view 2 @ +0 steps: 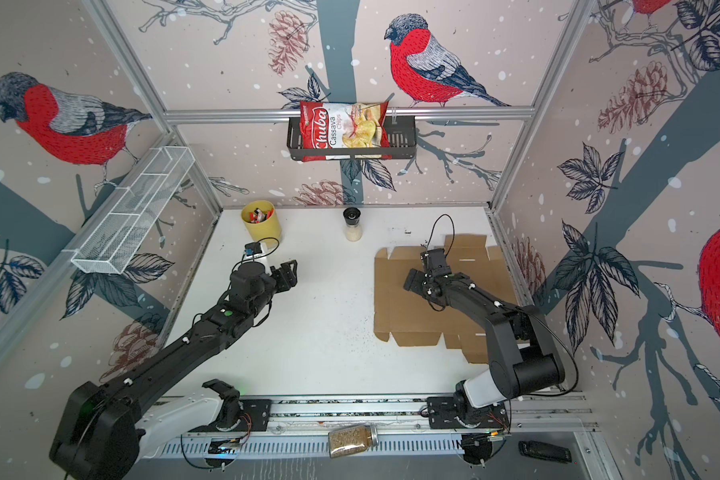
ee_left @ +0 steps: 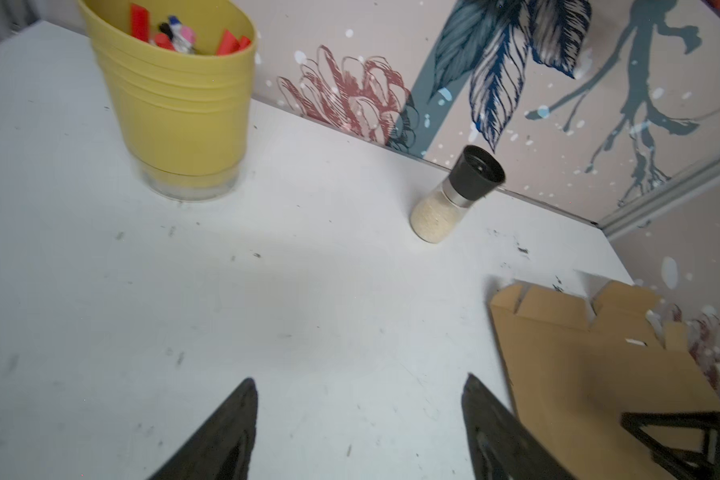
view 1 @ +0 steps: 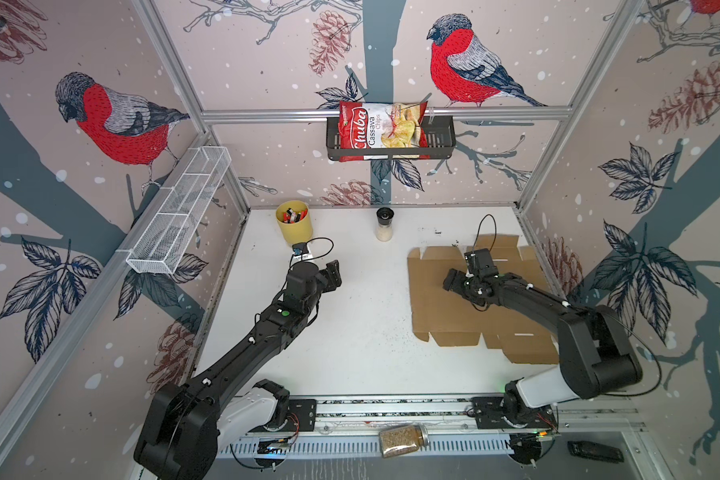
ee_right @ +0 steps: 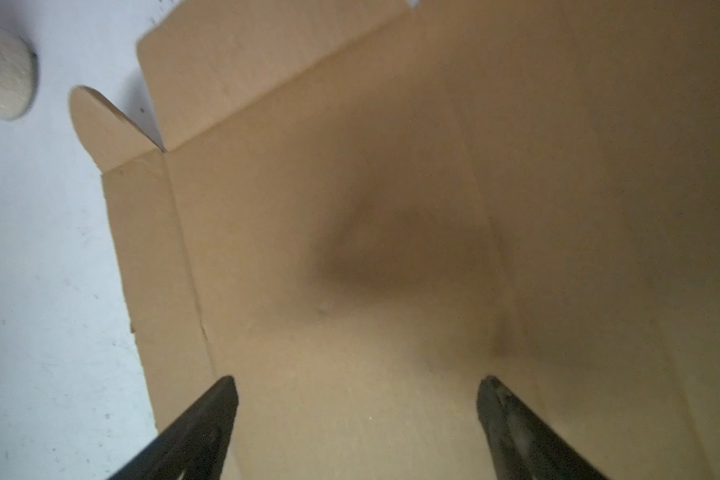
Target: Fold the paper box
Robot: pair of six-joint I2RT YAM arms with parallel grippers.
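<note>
The paper box (view 1: 433, 311) (view 2: 400, 311) is a flat, unfolded brown cardboard sheet lying on the right side of the white table, its flaps and tabs spread out. My right gripper (view 1: 449, 280) (view 2: 410, 280) hovers over the sheet's left half, open, with nothing between its fingers. In the right wrist view the cardboard (ee_right: 391, 166) fills most of the frame below the right gripper (ee_right: 358, 380). My left gripper (view 1: 333, 272) (view 2: 287, 274) stands open over bare table at mid-left, well apart from the box. The left wrist view shows the box (ee_left: 591, 374) beside the left gripper (ee_left: 358, 380).
A yellow cup (view 1: 294, 226) of small items and a salt grinder (view 1: 384, 224) stand at the back of the table. A white wire basket (view 1: 179, 212) hangs on the left wall. A black shelf (view 1: 437, 141) with a chips bag hangs on the back wall. A jar (view 1: 402, 439) lies on the front rail.
</note>
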